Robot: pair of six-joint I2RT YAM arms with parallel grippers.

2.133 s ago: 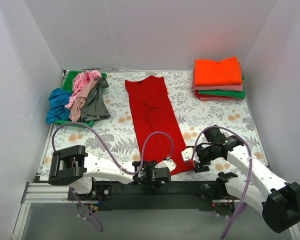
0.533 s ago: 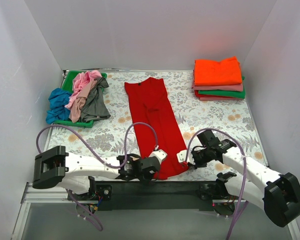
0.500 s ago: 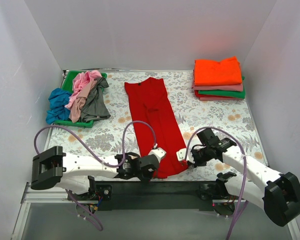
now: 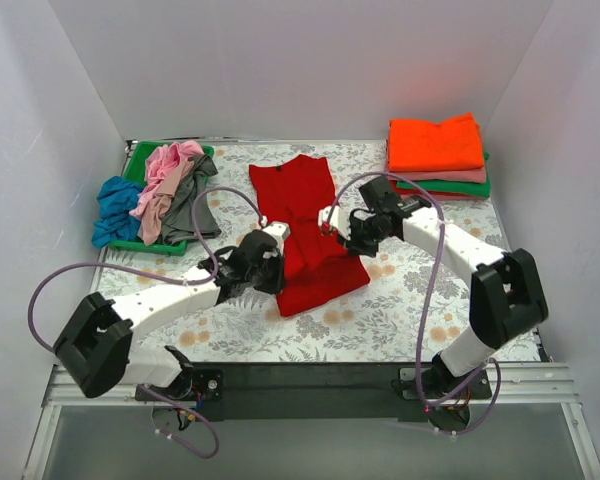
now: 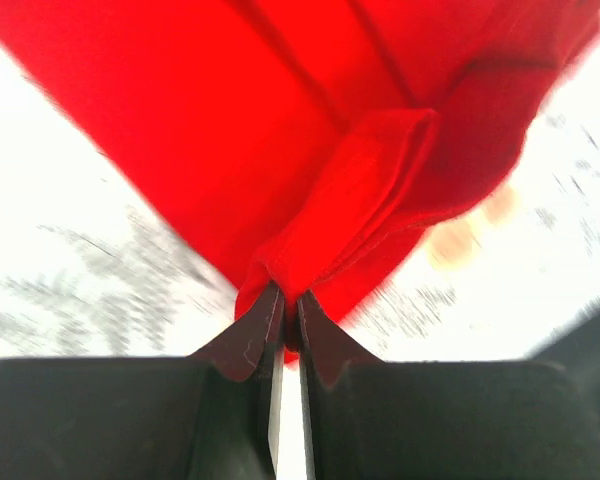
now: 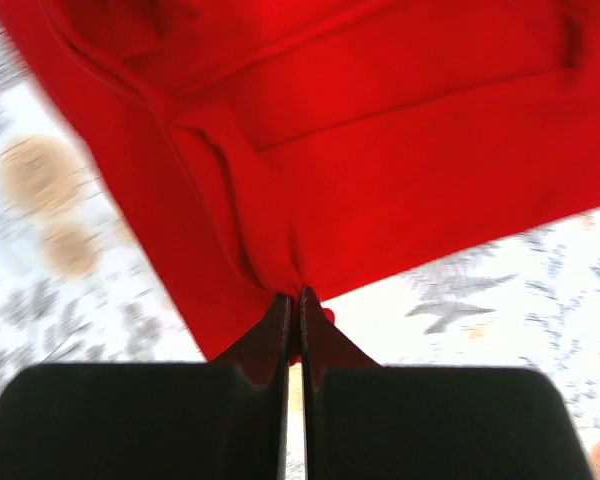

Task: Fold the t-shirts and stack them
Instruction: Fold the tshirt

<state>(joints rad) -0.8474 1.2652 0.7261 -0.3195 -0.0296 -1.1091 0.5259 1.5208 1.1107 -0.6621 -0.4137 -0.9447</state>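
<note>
The large red t-shirt (image 4: pixel 310 240) lies in the middle of the floral tablecloth (image 4: pixel 420 300), its near part lifted and carried over its middle. My left gripper (image 4: pixel 272 240) is shut on the shirt's left hem corner (image 5: pixel 290 300), and my right gripper (image 4: pixel 330 220) is shut on the right hem corner (image 6: pixel 298 300). Both hold pinched red cloth above the shirt. A folded stack (image 4: pixel 438 160) with an orange t-shirt on top sits at the back right. Unfolded pink, grey and blue t-shirts (image 4: pixel 165 195) are heaped at the back left.
A green tray (image 4: pixel 138 160) lies under the heap at the back left. White walls close in the table on three sides. Purple cables loop off both arms over the near half of the cloth.
Both grippers, shut on the red shirt's hem corners, have carried the near edge from the front of the table up and back over the shirt's middle.
</note>
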